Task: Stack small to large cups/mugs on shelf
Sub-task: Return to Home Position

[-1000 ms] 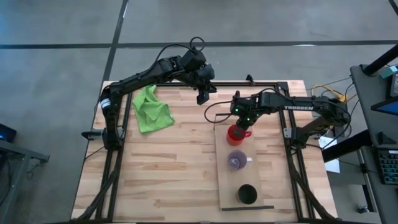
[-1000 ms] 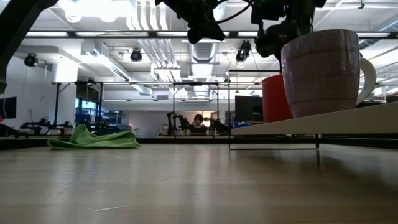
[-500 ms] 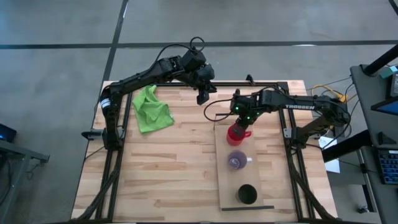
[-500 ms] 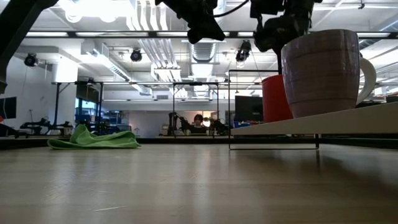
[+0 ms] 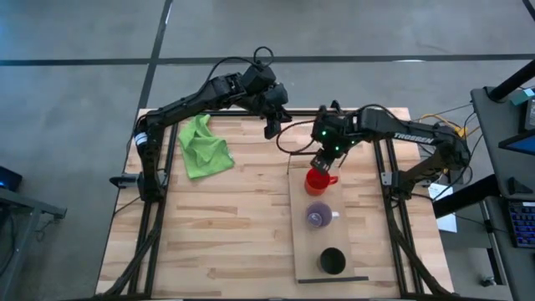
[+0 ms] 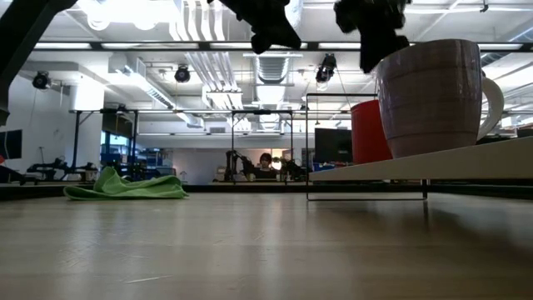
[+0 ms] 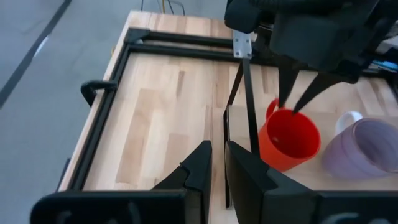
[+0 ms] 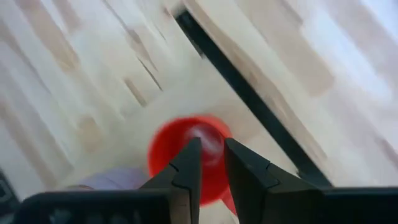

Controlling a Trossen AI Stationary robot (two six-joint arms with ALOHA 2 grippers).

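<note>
Three cups stand in a row on the light wood shelf (image 5: 303,238): the red cup (image 5: 317,181) at its far end, the purple cup (image 5: 318,216) in the middle, the black cup (image 5: 332,261) at its near end. My right gripper (image 5: 320,161) hangs just above the red cup's far rim (image 7: 281,115), fingers pointing down with a narrow gap, holding nothing. In the low view it (image 6: 372,67) is clear above the red cup (image 6: 369,132). My left gripper (image 5: 272,130) is shut and empty, raised over the table's far side, left of the shelf.
A green cloth (image 5: 205,146) lies crumpled on the table's far left. The shelf's thin black wire frame (image 7: 249,106) rises at its far end, next to the red cup. Bare plank tabletop (image 5: 226,234) lies left of the shelf.
My right gripper has risen a little above the red cup, and its arm has swung toward the table's far edge. The three cups have stayed where they were.
</note>
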